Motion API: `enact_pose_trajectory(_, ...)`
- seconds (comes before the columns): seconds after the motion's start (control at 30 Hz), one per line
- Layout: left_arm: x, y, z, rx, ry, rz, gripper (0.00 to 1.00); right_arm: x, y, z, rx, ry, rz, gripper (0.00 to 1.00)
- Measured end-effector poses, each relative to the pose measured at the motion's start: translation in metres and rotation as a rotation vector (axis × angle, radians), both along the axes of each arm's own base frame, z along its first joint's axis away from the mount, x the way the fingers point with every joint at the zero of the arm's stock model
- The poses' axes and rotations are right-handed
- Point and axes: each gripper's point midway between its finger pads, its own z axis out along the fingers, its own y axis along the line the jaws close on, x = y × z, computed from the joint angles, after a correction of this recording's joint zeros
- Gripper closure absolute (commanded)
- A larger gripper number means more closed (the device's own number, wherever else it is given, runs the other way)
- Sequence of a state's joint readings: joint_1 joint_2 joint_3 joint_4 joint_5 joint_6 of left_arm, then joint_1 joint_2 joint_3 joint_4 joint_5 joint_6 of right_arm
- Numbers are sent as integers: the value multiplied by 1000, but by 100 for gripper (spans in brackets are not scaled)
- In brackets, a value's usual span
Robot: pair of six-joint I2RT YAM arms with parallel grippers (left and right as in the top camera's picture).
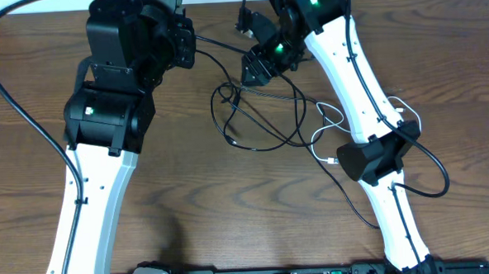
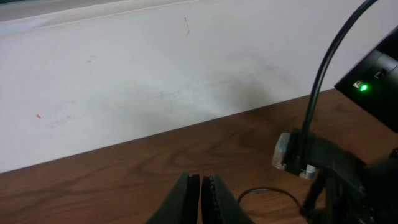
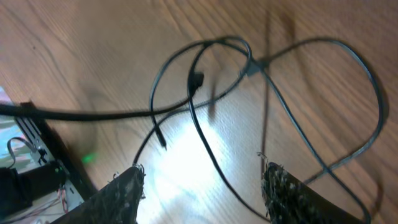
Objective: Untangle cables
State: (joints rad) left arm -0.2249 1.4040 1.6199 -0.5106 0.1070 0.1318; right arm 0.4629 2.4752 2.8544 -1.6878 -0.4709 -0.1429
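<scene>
The black cables (image 1: pixel 230 95) lie in one loose tangle on the far middle of the wooden table (image 1: pixel 197 197), their loops crossing one another. How many separate black cords make up the tangle cannot be told. The right wrist view shows the overlapping loops (image 3: pixel 249 59) and two small ends, a plug (image 3: pixel 196 81) inside one loop and a thin tip (image 3: pixel 163 143) lower down. One white cable (image 1: pixel 317 142) lies to the right of the black tangle, close against the right arm, with part of it passing under that arm.

Two arms reach over the table. The right gripper (image 1: pixel 254 70) hangs directly above the black tangle with its two fingers (image 3: pixel 124 193) spread well apart and nothing between them. The left gripper (image 1: pixel 186 40) sits to the left of the tangle, its two fingers (image 2: pixel 189 199) pressed nearly together. One black strand runs from beside it toward the tangle, but whether the fingers pinch that strand cannot be told. A white wall (image 2: pixel 124 74) rises behind the table's far edge.
</scene>
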Motion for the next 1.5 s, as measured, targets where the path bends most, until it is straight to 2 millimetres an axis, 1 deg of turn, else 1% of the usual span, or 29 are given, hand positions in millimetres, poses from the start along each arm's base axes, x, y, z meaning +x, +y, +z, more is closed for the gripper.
enact_pose_trajectory(0.27, 2, 1, 3, -1, -15, 6, 92, -2, 0, -1, -3, 10, 1, 39)
enact_pose_trajectory(0.33, 2, 1, 3, 0, -15, 7, 93, -4, 0, -6, -10, 26, 4, 39)
enact_pose_trajectory(0.47, 2, 1, 4, -1, -18, 8, 92, -13, 5, -24, -38, 81, 21, 41)
enact_pose_trajectory(0.63, 2, 1, 5, -1, -20, 8, 93, -23, 16, -49, -68, 136, 51, 41)
enact_pose_trajectory(0.77, 2, 1, 5, -1, -20, 8, 93, -30, 23, -61, -81, 156, 69, 41)
enact_pose_trajectory(1.0, -1, 2, 9, -4, -30, 8, 92, -34, 34, -62, -74, 141, 95, 36)
enact_pose_trajectory(1.2, -13, 4, 25, -13, -70, 8, 92, -37, 42, -62, -71, 131, 111, 37)
enact_pose_trajectory(1.37, -24, 7, 39, -21, -105, 8, 92, -34, 44, -63, -64, 118, 112, 36)
enact_pose_trajectory(1.5, -28, 8, 44, -24, -117, 8, 92, -33, 44, -64, -65, 114, 112, 36)
